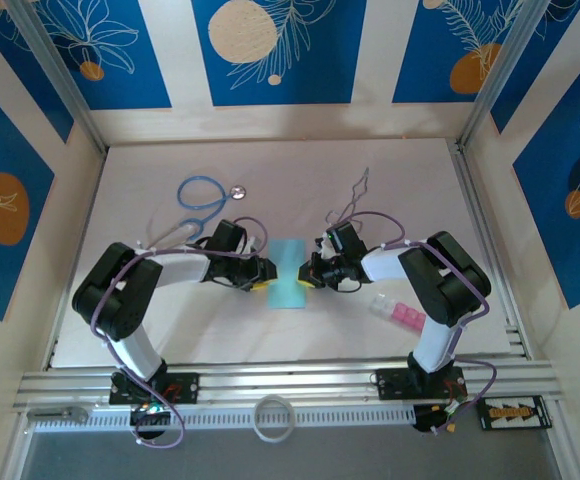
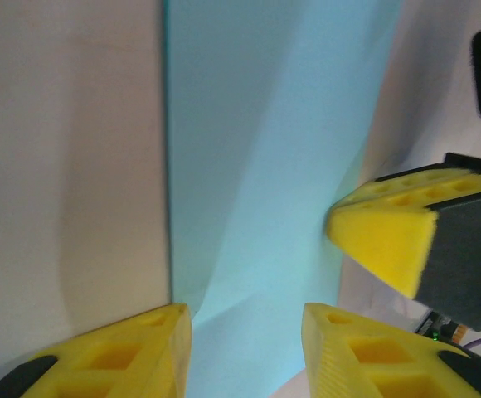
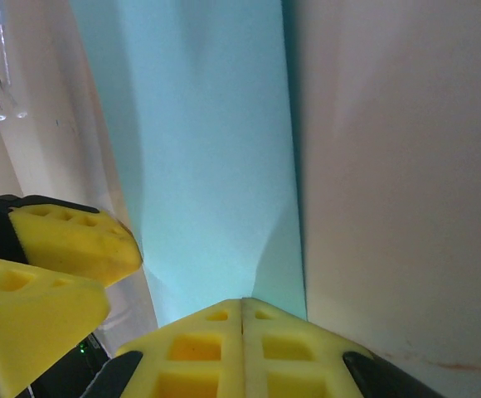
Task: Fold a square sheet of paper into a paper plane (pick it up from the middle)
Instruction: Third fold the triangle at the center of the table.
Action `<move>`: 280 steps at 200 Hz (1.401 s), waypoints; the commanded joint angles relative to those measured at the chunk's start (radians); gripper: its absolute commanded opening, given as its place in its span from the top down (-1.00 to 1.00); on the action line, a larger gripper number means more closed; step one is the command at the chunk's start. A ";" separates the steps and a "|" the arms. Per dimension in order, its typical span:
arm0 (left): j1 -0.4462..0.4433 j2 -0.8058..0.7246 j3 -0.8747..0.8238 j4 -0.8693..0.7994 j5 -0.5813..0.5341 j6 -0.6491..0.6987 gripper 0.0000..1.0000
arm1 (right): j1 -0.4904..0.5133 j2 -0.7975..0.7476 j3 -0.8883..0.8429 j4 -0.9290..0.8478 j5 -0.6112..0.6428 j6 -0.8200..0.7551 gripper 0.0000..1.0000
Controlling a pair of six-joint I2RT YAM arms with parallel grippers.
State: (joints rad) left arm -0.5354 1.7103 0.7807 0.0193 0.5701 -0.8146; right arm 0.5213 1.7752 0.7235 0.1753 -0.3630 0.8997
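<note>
- Top external view: the square sheet of paper (image 1: 290,272), looking like a narrow turquoise strip, is lying on the table (image 1: 160,335) between both grippers.
- The left gripper (image 1: 262,280) is sitting at the strip's left edge. In the left wrist view its jaws are standing apart, released, with the paper's edge running between them.
- The right gripper (image 1: 310,277) is pinching the opposite edge, fingers pressed together on the paper.

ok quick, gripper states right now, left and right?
left gripper: open, jaws apart around the edge of the square sheet of paper, not clamped.
right gripper: shut, pinching the sheet's opposite edge.
</note>
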 commanded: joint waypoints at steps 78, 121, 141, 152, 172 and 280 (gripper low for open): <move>-0.008 -0.073 -0.017 -0.031 -0.067 0.002 0.17 | -0.008 0.018 -0.032 -0.138 0.084 -0.007 0.97; -0.014 -0.138 -0.035 -0.147 -0.072 0.002 0.12 | -0.007 0.018 -0.031 -0.145 0.088 -0.004 0.97; -0.027 -0.144 -0.062 -0.128 -0.035 -0.025 0.12 | -0.007 0.020 -0.030 -0.147 0.090 -0.002 0.97; -0.039 -0.139 -0.074 -0.113 -0.027 -0.033 0.12 | -0.007 0.021 -0.030 -0.146 0.090 -0.002 0.97; -0.055 -0.121 -0.093 -0.076 -0.009 -0.048 0.15 | -0.006 0.026 -0.028 -0.147 0.088 -0.002 0.97; -0.091 -0.063 -0.075 -0.039 -0.015 -0.051 0.16 | -0.005 0.033 -0.024 -0.151 0.086 -0.005 0.97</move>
State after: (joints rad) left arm -0.6029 1.6142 0.6968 -0.0677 0.5343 -0.8589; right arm 0.5213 1.7748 0.7265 0.1680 -0.3595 0.8997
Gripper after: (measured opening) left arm 0.421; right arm 0.057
